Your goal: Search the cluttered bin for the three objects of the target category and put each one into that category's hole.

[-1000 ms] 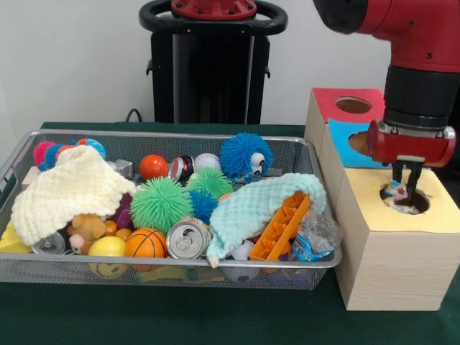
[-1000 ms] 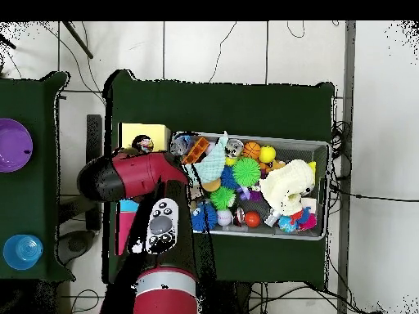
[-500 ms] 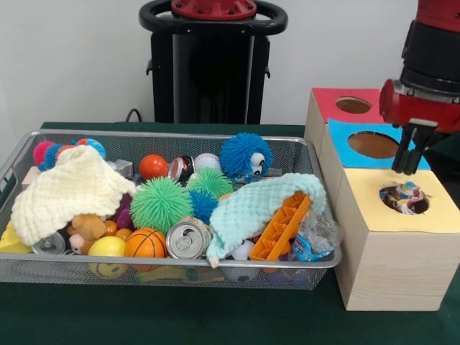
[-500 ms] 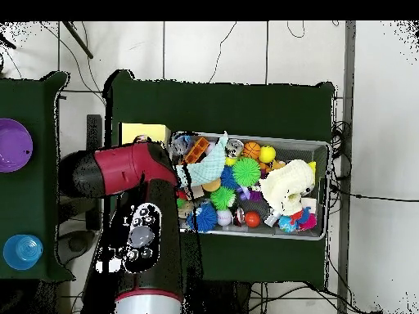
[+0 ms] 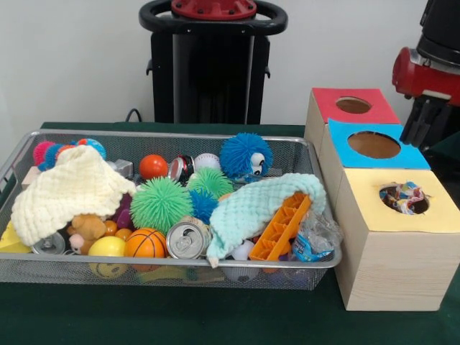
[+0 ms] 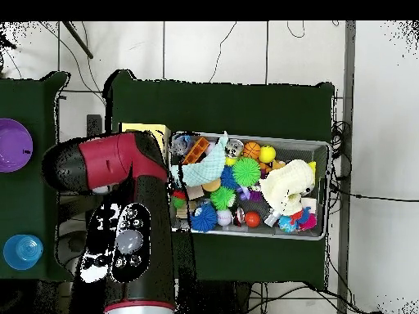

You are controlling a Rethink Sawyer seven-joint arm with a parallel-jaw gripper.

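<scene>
Yellow-topped box (image 5: 402, 230): multicoloured toy (image 5: 405, 198) now sits in its hole, released. My claw (image 5: 424, 123), lifted clear since a second ago, hangs empty beside blue box (image 5: 374, 147), fingers spread. Delivery done; next, back to bin (image 5: 309, 154).

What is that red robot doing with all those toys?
It is sorting toys from the wire bin into holes in the wooden boxes. Right now its end effector holds nothing and hangs over the boxes at the far right. A colourful toy sits in the hole of the yellow box. The red box and blue box holes look empty, and the bin is full of balls, cans and cloths.
</scene>
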